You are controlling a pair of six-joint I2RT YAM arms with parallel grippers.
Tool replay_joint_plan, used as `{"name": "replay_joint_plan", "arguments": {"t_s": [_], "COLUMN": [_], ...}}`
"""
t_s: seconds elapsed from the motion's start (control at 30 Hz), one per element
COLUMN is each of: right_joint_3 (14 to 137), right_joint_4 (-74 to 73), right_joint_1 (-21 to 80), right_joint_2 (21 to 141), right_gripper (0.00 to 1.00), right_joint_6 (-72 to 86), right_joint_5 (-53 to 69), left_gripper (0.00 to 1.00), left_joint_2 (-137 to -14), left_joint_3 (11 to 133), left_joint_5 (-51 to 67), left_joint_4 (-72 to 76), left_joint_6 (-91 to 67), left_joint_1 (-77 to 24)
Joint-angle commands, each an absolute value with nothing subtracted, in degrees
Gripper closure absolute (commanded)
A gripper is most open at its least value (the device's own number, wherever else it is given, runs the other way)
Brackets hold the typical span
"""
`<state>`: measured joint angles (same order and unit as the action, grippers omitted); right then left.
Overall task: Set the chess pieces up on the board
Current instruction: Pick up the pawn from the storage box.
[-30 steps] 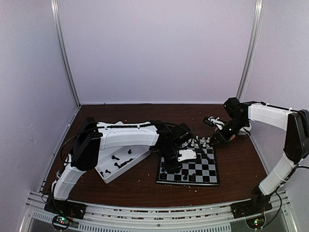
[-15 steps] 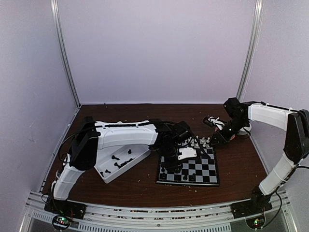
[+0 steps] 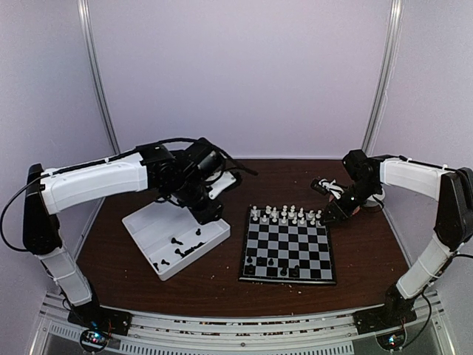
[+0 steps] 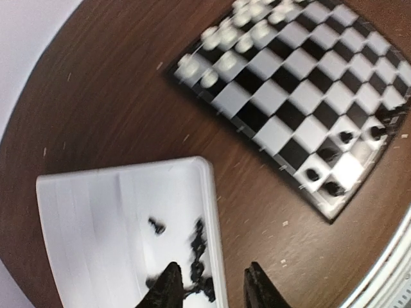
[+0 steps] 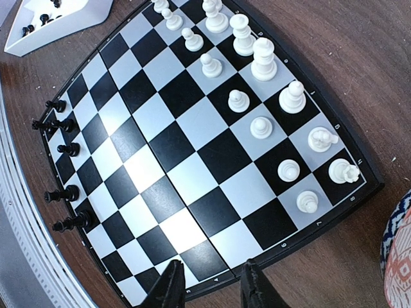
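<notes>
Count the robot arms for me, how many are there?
2. The left arm reaches over the white tray; the right arm reaches to the far right corner of the board. None seem hidden.

One board (image 3: 295, 251), one tray (image 3: 151, 225) beside it. On the board are eight white pawns (image 5: 260, 127) and five or six black chess pieces (image 5: 67, 149).

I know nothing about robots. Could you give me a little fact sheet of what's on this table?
board: black and silvery-white checks, right of the tray
tray: white, rectangular
white pieces: lined up on the board's two far rows
black pieces on board: a few, along the near edge
black pieces in tray: several, loose, toward its near end
left gripper: open, empty, above the tray
right gripper: open, empty, by the board's far right corner
</notes>
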<state>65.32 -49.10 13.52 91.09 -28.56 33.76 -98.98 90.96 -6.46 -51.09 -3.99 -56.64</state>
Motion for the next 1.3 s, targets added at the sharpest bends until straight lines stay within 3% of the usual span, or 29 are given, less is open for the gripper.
{"name": "replay_joint_plan", "arguments": {"t_s": [0.0, 0.23, 0.47, 0.67, 1.03, 1.27], "right_joint_3": [66.7, 67.0, 66.6, 66.3, 66.6, 66.6], "right_joint_4": [-49.8, -50.2, -50.2, -50.0, -50.6, -50.7], "right_joint_1": [13.9, 14.0, 14.0, 14.0, 14.0, 14.0], "right_joint_2": [91.7, 92.2, 91.8, 90.9, 91.7, 91.5], "right_gripper": [0.69, 0.69, 0.69, 0.69, 0.69, 0.68], "right_joint_6": [-28.9, -29.1, -29.4, -29.4, -29.7, -29.7], "right_joint_5": [34.6, 35.0, 34.6, 34.4, 35.2, 35.4], "left_gripper": [0.67, 0.63, 0.68, 0.81, 0.73, 0.76], "left_joint_2": [-94.4, -90.0, -98.2, -102.1, -109.1, -111.9], "left_joint_3": [78.3, 67.8, 75.5, 77.7, 81.8, 83.2], "left_joint_5": [-9.5, -5.3, -1.0, 0.7, -3.6, -4.5], "left_joint_4": [-52.7, -52.9, -47.9, -42.5, -45.6, -45.8], "left_joint_6": [-13.5, -7.2, -14.5, -27.4, -32.7, -32.8], "left_joint_1": [-52.4, -43.1, -40.6, -41.8, -41.9, -40.7]}}
